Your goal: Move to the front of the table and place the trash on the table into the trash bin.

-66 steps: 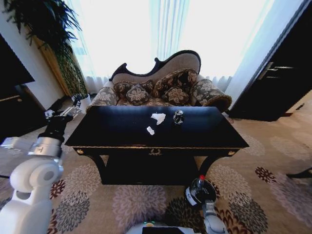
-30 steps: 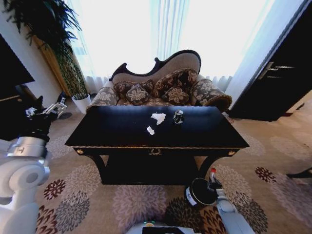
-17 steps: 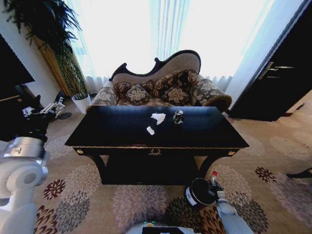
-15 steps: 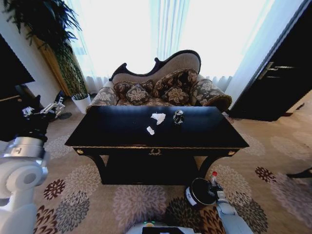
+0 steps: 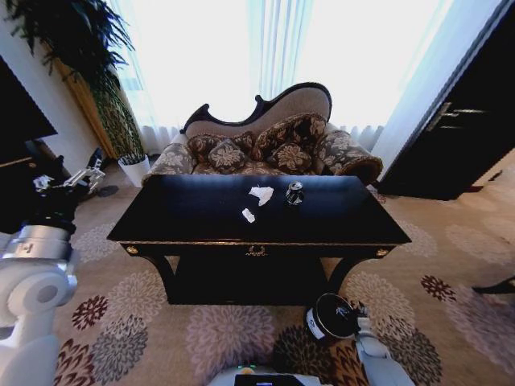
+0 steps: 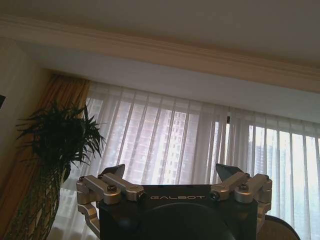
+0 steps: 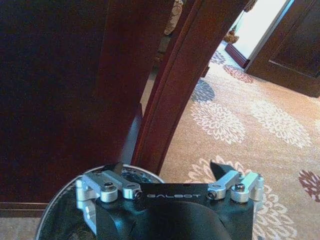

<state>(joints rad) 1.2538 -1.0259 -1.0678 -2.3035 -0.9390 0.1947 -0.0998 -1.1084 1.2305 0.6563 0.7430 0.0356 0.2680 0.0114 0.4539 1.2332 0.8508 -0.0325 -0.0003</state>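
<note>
— How far along is it?

— Partway, I'd judge. Nearest, at five o'clock low in the head view, the right gripper hangs spread and empty just beside the bin rim.

— And the trash?

— On the desk at twelve o'clock, two paper scraps and a can wait — nothing there is cleared yet.

— The left arm?

— Its gripper is raised at nine o'clock, released, holding nothing.
</note>
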